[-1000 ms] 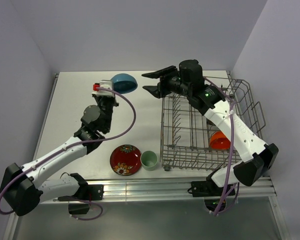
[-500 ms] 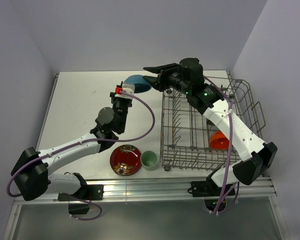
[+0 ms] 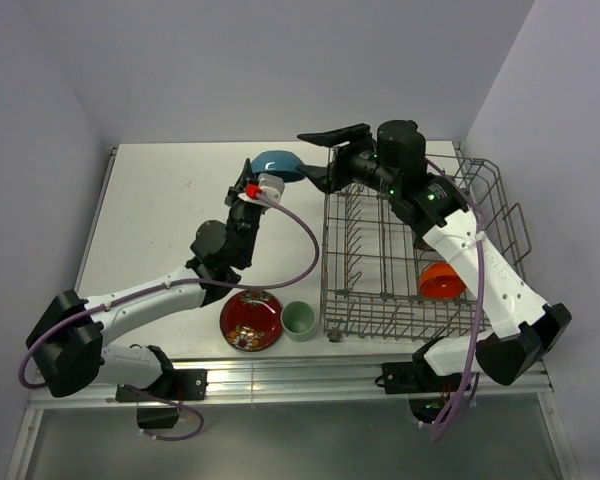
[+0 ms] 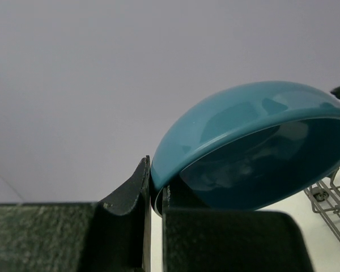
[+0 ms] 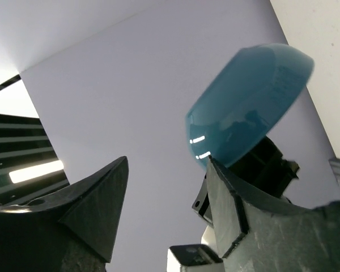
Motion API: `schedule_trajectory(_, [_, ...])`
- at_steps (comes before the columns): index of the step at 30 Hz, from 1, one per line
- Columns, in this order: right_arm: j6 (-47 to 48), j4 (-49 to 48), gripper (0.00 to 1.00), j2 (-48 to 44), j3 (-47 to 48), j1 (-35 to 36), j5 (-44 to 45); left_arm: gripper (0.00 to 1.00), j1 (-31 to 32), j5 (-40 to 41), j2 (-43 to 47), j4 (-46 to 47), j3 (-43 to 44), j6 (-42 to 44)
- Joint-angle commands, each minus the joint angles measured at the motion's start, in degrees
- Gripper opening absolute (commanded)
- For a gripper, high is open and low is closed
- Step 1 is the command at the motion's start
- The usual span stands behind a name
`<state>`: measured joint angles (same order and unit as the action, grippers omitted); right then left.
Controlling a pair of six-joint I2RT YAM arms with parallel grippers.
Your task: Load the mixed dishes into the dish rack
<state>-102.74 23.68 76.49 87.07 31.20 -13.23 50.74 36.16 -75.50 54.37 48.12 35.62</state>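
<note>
White bench, lilac walls. Left jaws closed on the rim of the glossy teal-blue ceramic bowl: wall pinched between them, bowl airborne, tilted, hanging out past the tips. Right jaws spread wide, gripping nothing; bowl sits just ahead of their tips, contact not evident. Below and behind the right jaws: grey wire dish rack. Bowl look: shallow, smooth glaze, thin rim, no chips visible. Judgement: rigid, fairly light, slick, breakable. Only 1 sensible hold, a rim pinch. Right jaws should take the free rim opposite the left jaws, firm squeeze, no twisting, else it slides out.
</note>
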Motion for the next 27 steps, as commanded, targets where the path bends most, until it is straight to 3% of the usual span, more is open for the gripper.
schedule_trajectory(1, [-1.50,3.38,0.71,-2.75,-0.50,-0.44,-3.54,0.00,0.59,-5.73,2.20,10.40,-1.88,7.44])
schedule_trajectory(5, [-3.34,5.50,0.72,-3.19,0.56,-0.88,-5.13,0.00,0.50,-10.75,2.47,10.84,-2.06,13.15])
schedule_trajectory(18, [-8.18,9.97,0.71,-5.04,0.11,-1.32,-7.33,0.00,0.50,-15.15,0.97,20.42,-4.00,24.40])
schedule_trajectory(27, [-9.58,8.84,0.70,-3.37,0.82,-1.23,-7.33,0.00,0.68,-17.26,0.36,21.57,-5.14,26.96])
